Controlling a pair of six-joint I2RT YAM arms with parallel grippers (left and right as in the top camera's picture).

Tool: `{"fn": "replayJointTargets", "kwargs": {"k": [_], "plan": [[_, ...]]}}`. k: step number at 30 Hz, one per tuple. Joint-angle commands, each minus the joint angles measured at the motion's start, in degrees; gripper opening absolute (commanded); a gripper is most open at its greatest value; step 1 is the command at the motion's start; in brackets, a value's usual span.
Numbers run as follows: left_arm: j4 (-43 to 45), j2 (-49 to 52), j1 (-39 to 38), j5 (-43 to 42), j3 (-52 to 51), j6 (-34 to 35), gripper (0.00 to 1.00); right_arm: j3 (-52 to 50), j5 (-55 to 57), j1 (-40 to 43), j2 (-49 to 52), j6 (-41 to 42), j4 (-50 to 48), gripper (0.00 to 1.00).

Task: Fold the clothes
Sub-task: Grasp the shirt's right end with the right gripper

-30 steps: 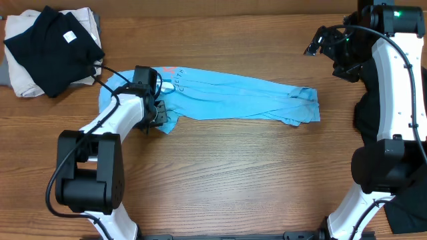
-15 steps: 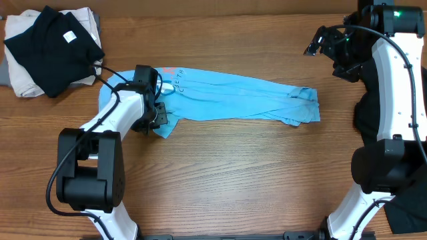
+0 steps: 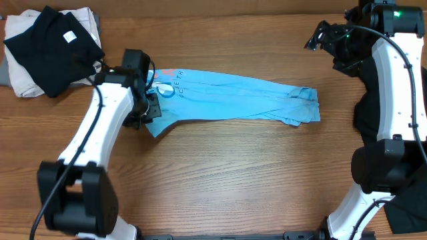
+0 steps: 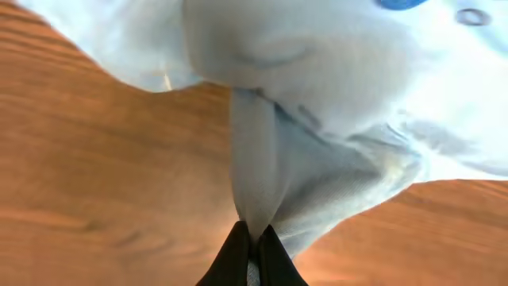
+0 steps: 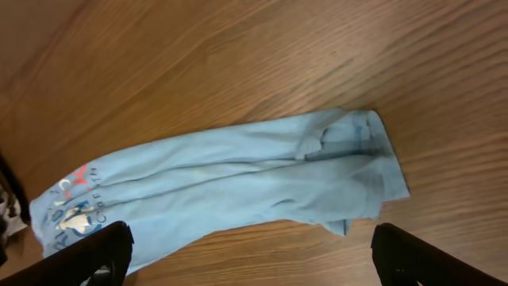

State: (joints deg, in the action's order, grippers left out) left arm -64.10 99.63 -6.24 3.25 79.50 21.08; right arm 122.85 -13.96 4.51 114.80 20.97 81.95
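L hand (image 4: 252, 253) is pinched tight on a fold of the light blue T-shirt (image 3: 233, 100) at its left end, by the printed lettering. Shirt lies bunched in a long strip across mid table (image 3: 233, 180), left to right. R hand (image 3: 323, 37) is spread wide w/ nothing in it, over far right corner, well apart from shirt. Far left: black garments (image 3: 53, 47) on beige cloth (image 3: 83, 17).

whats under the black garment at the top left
A beige cloth lies under the black garment, showing past its edges. The cloth's middle is covered; anything else there cannot be seen.
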Motion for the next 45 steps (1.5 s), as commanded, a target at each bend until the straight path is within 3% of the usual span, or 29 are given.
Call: {"fn": "replayJointTargets", "kwargs": {"k": [1, 6, 18, 29, 34, 45], "plan": [[-2.78, -3.50, 0.31, -0.31, 1.40, 1.29, 0.04, 1.03, 3.34, 0.00, -0.68, 0.02, 1.20, 1.00], [-6.84, -7.45, 0.31, -0.28, 1.40, 1.88, 0.04, -2.32, 4.02, 0.00, 0.76, 0.02, 2.97, 1.00], [-6.14, -22.80, 0.24, 3.98, 1.40, 1.88, 0.04, -9.29, 1.73, -0.79, 0.87, 4.79, 6.58, 1.00], [-5.46, -24.85, 0.24, 6.84, 1.40, 1.97, 0.04, -12.72, 2.54, -12.20, 0.90, 4.94, 6.29, 1.00], [-6.23, -24.81, 0.24, 7.34, 1.40, 2.10, 0.04, -17.77, 7.32, -13.27, 0.94, 10.08, 0.28, 1.00], [-9.07, -24.74, 0.22, 7.45, 1.25, 2.14, 0.04, -22.29, 8.94, -12.13, 1.07, 2.56, -17.46, 1.00]]}}
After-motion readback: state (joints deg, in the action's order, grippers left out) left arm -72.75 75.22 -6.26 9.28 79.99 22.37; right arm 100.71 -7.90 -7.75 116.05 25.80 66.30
